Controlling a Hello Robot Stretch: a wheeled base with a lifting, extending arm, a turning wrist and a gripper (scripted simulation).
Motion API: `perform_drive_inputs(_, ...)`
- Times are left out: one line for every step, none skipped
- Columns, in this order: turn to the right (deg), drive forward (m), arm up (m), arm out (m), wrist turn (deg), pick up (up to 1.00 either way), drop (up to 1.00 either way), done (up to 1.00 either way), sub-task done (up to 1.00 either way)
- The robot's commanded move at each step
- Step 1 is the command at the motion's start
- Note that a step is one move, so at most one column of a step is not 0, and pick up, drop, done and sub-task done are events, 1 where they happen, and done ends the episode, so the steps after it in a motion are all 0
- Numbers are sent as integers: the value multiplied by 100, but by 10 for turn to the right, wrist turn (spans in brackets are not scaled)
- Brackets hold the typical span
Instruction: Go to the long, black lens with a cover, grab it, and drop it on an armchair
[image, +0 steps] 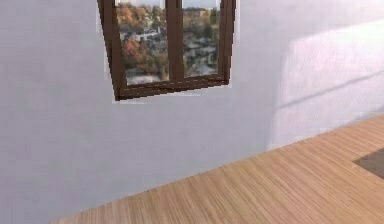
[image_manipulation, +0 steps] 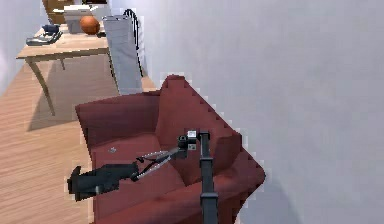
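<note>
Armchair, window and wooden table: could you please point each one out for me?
Armchair (image_manipulation: 185, 105), arm side view, backrest.
Window (image: 169, 45), forward view, centre frame bar.
Table (image_manipulation: 75, 44), arm side view, bare tabletop.

Arm (image_manipulation: 206, 170) stretched out, claw (image_manipulation: 142, 164) slanting down and left, tip seemingly indistinct.

edges cut off the armchair (image_manipulation: 130, 125) and window (image: 170, 45).

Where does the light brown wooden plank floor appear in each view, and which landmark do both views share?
Forward view: the light brown wooden plank floor covers the bottom, widest at the right edge.
Arm side view: the floor lies at the left, under the wooden table and beside the dark red armchair.
Shared landmark: the plain pale wall above the floor.
</note>
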Motion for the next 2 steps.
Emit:
perform_drive_inputs(0, 0, -32, 0, 0, 0, 0, 0, 0)
perform_drive_inputs(0, 0, 0, 0, 0, 0, 100, 0, 0)
